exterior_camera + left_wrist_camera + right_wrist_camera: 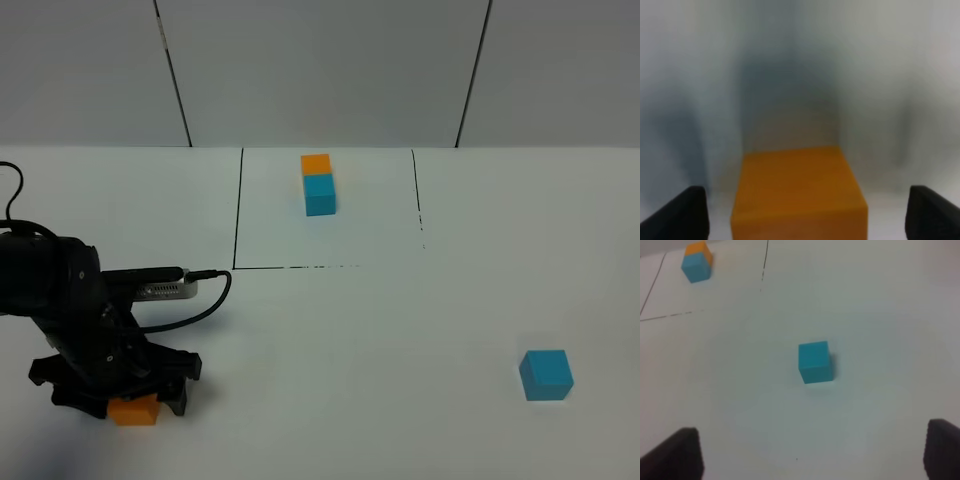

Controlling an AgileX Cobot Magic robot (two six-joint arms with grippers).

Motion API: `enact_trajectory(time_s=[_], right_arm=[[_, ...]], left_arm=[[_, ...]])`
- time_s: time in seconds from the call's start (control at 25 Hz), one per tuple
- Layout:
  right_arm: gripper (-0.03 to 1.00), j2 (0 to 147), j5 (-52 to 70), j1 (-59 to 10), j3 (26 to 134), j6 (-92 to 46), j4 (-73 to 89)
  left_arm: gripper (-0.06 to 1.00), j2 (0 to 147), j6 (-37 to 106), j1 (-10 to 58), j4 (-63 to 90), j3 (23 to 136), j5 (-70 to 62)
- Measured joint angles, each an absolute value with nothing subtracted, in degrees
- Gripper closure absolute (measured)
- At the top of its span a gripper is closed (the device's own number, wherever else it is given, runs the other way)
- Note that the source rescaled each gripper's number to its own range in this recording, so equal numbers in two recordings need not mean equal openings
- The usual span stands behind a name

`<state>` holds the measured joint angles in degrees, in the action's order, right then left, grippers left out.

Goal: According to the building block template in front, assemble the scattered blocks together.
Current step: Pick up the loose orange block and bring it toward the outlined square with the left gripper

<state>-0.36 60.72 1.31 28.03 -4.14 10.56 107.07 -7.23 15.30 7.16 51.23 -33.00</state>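
The template [318,185], a small orange cube joined to a cyan cube, sits at the back inside a black-lined square; it also shows in the right wrist view [696,262]. The loose orange cube [134,410] lies at the front left. My left gripper [127,393] is lowered around it. In the left wrist view the orange cube [797,192] sits between the open fingers [682,215], with gaps on both sides. The loose cyan cube [546,375] lies at the front right. My right gripper [810,455] is open and hovers short of the cyan cube [815,361].
A white table [380,340] with a black-lined square [240,210] marked at the back centre. A grey panelled wall [320,70] stands behind. The left arm's cable [205,305] loops over the table near the arm.
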Motion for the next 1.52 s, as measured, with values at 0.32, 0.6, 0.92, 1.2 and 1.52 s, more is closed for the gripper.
enact_trajectory(time_s=[0.32,0.6,0.92,1.2,1.52], right_arm=[[0.2,-0.36,60.72,1.31,28.03,-4.14,10.56],[0.2,-0.36,60.72,1.31,28.03,-4.14,10.56],[0.2,-0.36,60.72,1.31,28.03,-4.14,10.56],[0.2,-0.36,60.72,1.31,28.03,-4.14,10.56],[0.2,-0.36,60.72,1.31,28.03,-4.14,10.56]], left_arm=[[0.75,107.81,-7.3,15.3,6.97,51.62,-33.18],[0.94,107.99,-7.06,15.3,7.59,52.61,-36.28],[0.94,104.72,0.32,16.4,6.61,64.22,-48.14],[0.94,112.03,12.62,22.17,2.15,85.11,-58.82],[0.94,129.69,26.51,29.68,1.75,111.01,-67.76]])
